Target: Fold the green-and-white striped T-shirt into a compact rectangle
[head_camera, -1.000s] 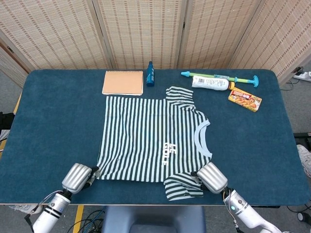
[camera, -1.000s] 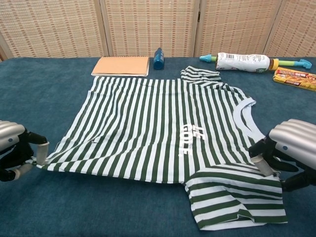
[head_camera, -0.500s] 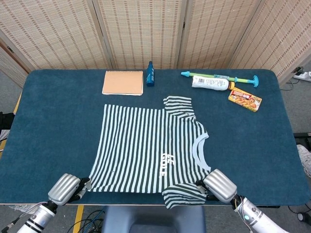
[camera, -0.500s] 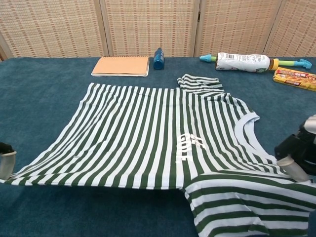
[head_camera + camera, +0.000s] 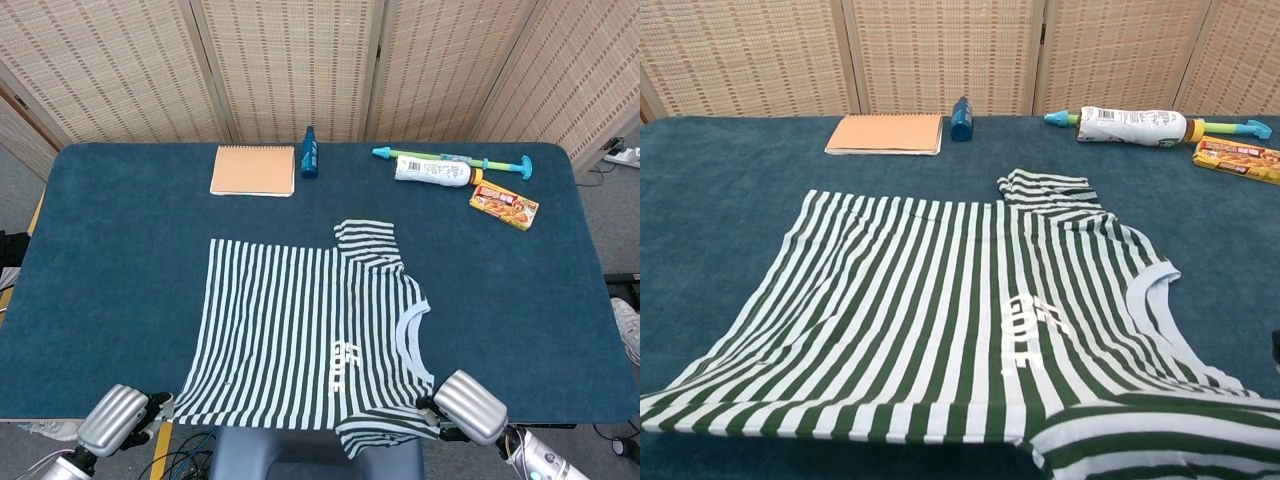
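The green-and-white striped T-shirt point(image 5: 310, 330) lies spread on the blue table, collar to the right, its near side hanging past the table's front edge. It fills the lower chest view as T-shirt point(image 5: 940, 320), with one sleeve point(image 5: 1045, 188) bunched at the far side. My left hand point(image 5: 118, 420) pinches the shirt's near hem corner at the front left. My right hand point(image 5: 468, 408) grips the near sleeve and shoulder at the front right. Neither hand shows in the chest view.
Along the far edge sit a tan notebook point(image 5: 253, 170), a small blue bottle point(image 5: 310, 153), a white bottle point(image 5: 432, 170) lying beside a teal water squirter point(image 5: 500, 162), and an orange box point(image 5: 504, 206). A wicker screen stands behind the table.
Both hands have pulled back toward me past the table's front edge, dragging the shirt nearer. The shirt's far edge has slid away from the notebook, and the hands left the chest view.
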